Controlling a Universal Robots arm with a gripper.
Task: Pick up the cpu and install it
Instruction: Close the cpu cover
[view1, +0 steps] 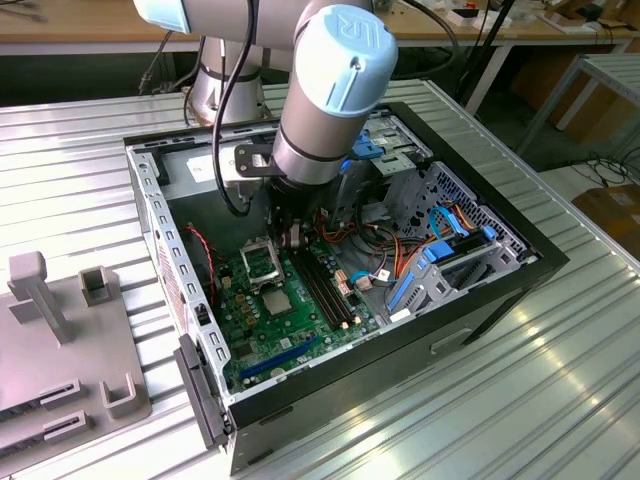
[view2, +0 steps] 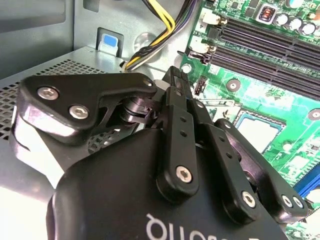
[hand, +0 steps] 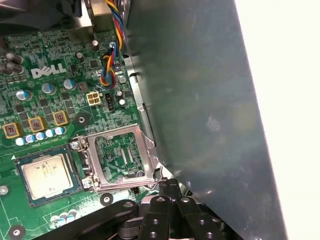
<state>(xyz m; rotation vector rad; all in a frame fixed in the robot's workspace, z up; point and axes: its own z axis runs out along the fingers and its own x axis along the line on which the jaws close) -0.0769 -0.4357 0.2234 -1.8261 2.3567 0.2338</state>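
The cpu, a silvery square with a thin green rim, lies flat in a black surround on the green motherboard. It also shows in the second wrist view and in the exterior view. Beside it, toward the case wall, sits a square metal frame with board showing through its window. My gripper hangs inside the open computer case, its black fingers pressed together and empty. Its tip is at the corner of the metal frame, a short way from the cpu.
A grey case wall rises close beside the gripper. Black memory slots, bundled cables and blue drive brackets crowd the case toward the exterior view's right. A grey fixture stands on the ribbed metal table at the exterior view's left.
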